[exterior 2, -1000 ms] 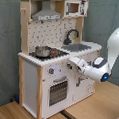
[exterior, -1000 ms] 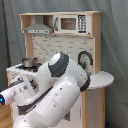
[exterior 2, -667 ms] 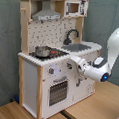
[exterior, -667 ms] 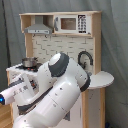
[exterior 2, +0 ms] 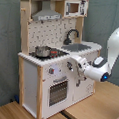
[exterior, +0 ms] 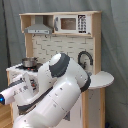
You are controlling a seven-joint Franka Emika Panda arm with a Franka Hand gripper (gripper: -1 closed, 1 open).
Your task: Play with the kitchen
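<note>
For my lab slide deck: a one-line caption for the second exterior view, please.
Franka arm reaching toward the front of the toy kitchen, steel pot on its stove.

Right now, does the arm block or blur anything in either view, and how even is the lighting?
In the first exterior view the soft-edged arm fills the foreground, hiding the kitchen's lower front; in the second exterior view the oven door and steel pot show unobstructed. Lighting is even in both exterior views, without strong glare.

Arm (exterior 2: 95, 70) turning its wrist near kitchen (exterior 2: 50, 70) front.
</note>
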